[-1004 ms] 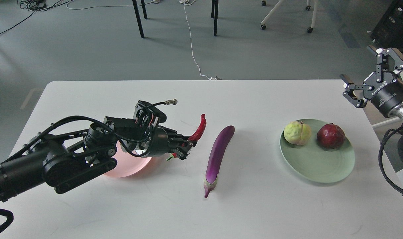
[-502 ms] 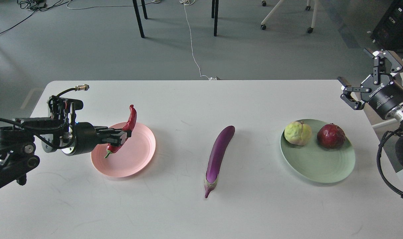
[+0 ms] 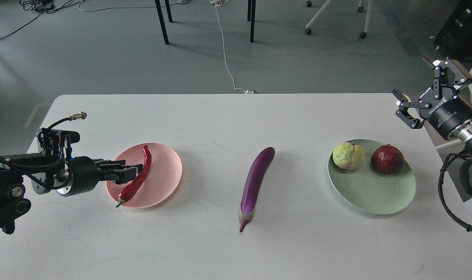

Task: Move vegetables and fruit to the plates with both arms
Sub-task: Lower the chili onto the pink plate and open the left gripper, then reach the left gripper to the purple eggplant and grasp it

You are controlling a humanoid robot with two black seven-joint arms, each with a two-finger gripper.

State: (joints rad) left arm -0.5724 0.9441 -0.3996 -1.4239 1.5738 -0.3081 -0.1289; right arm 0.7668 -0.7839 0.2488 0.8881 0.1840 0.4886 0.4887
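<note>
reaching slantwise down from the left, left arm (image 3: 123,174) fingers meet chili (image 3: 136,179) on pink plate (image 3: 164,175).

A single head view looks forward and down from above the near edge of the white worktop (image 3: 236,116), with grey floor visible beyond.

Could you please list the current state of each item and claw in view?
Chili pepper: lying on the pink plate, stem past the rim.
Eggplant: on the table, unplated.
Green plate: holds both fruits.
Left claw: at the chili, grip unclear.
Right claw: open, raised, empty.
</note>
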